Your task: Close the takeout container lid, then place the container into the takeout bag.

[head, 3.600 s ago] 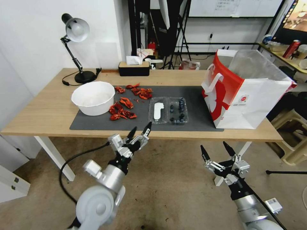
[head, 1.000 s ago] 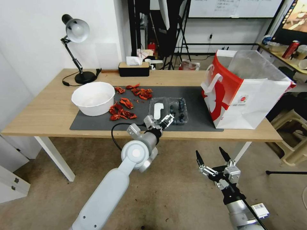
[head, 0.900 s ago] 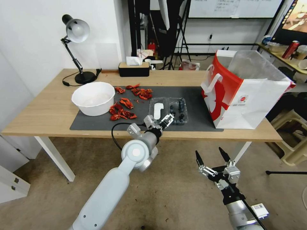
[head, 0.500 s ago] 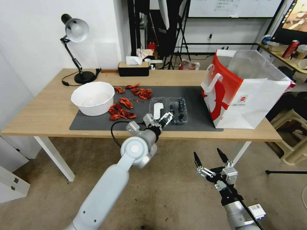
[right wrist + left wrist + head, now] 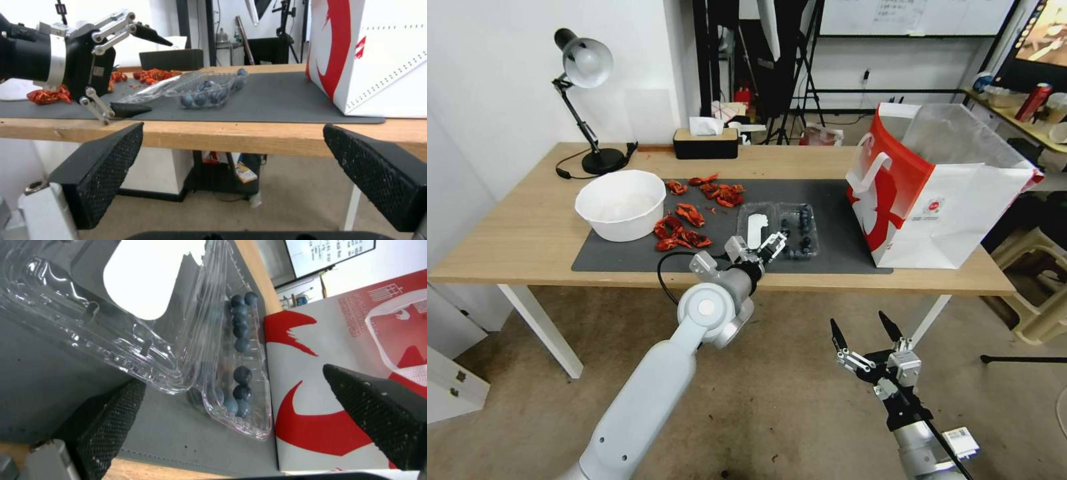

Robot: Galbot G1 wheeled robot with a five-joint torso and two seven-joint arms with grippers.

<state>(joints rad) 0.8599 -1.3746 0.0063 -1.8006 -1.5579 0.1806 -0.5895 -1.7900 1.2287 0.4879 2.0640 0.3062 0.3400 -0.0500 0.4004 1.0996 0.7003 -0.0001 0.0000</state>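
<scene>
A: What colours sit on the table [image 5: 527,233]?

B: It's light wood, under a dark grey mat [image 5: 834,207]. The takeout container [image 5: 797,230] is clear, its berries dark blue; the lid [image 5: 756,231] carries a plain white label.

A: And the takeout bag [image 5: 954,213]?

B: White, with a red side, a red swirl and a small round logo. The bowl [image 5: 620,203] is white, with red scraps [image 5: 684,227] beside it.

Wooden table [image 5: 527,233] — grey mat [image 5: 840,220], lamp [image 5: 584,100], tissue box [image 5: 706,143]

Glossy clear-plastic takeout container [image 5: 798,230], matt grey mat [image 5: 840,200], wooden table [image 5: 527,227].
</scene>
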